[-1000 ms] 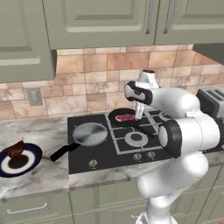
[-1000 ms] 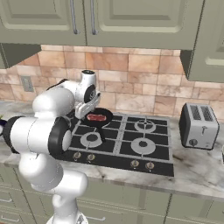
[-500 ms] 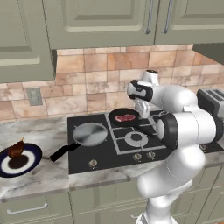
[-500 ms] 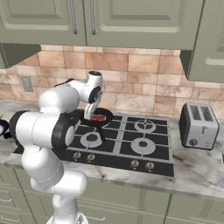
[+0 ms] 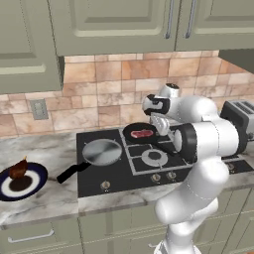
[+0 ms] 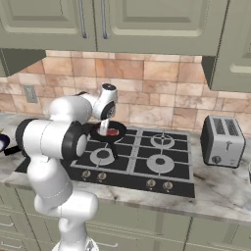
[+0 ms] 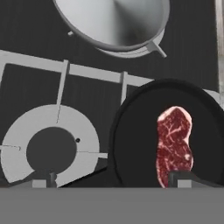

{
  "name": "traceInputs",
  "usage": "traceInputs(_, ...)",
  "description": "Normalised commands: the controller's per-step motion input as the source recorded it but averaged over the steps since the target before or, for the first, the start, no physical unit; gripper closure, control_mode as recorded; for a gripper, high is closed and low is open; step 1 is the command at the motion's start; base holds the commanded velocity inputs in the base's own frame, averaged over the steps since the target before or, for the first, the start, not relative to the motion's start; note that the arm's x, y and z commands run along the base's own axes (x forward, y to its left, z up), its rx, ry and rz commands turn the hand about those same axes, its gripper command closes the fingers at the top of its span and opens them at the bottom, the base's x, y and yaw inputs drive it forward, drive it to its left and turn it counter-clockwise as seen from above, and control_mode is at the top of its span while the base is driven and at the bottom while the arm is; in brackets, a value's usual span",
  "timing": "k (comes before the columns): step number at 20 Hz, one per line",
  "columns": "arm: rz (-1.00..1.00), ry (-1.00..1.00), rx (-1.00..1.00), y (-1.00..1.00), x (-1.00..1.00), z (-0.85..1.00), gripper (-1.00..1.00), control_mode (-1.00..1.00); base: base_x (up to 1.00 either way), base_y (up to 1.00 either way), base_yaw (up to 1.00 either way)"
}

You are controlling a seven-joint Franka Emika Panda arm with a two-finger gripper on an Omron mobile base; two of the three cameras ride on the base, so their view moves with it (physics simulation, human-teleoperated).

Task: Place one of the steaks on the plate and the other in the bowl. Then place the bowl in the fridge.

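Steak (image 7: 174, 144) in black pan (image 7: 135, 144), back-left hob; gripper (image 5: 159, 130) above, fingers wide, empty. Step: pick-up. Next: centre on steak, descend, close.

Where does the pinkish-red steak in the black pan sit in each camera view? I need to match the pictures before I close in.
Left base view: pinkish-red steak lies in the black pan, centre, just left of the claw.
Right base view: steak sits left of centre, beside the claw.
Hand view: steak lies right of centre, near the bottom.
Shared landmark: the black pan on the hob's back burner.
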Motion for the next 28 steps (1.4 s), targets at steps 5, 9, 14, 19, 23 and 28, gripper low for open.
traceInputs(5,0.09,-0.05,0.00,0.00,0.23,-0.13,-1.00,-1.00,0.00,0.00,0.00)
traceInputs(9,0.00,0.10,0.00,0.13,0.35,-0.01,-1.00,-1.00,0.00,0.00,0.00)
traceInputs(14,0.00,0.05,0.00,0.20,0.30,-0.04,-1.00,-1.00,0.00,0.00,0.00)
traceInputs(19,0.02,0.06,0.00,0.05,0.22,-0.33,-1.00,-1.00,0.00,0.00,0.00)
traceInputs(23,0.03,0.01,0.00,0.00,0.14,-0.37,-1.00,-1.00,0.00,0.00,0.00)
traceInputs(28,0.04,0.00,0.00,0.01,0.13,-0.20,-1.00,-1.00,0.00,0.00,0.00)
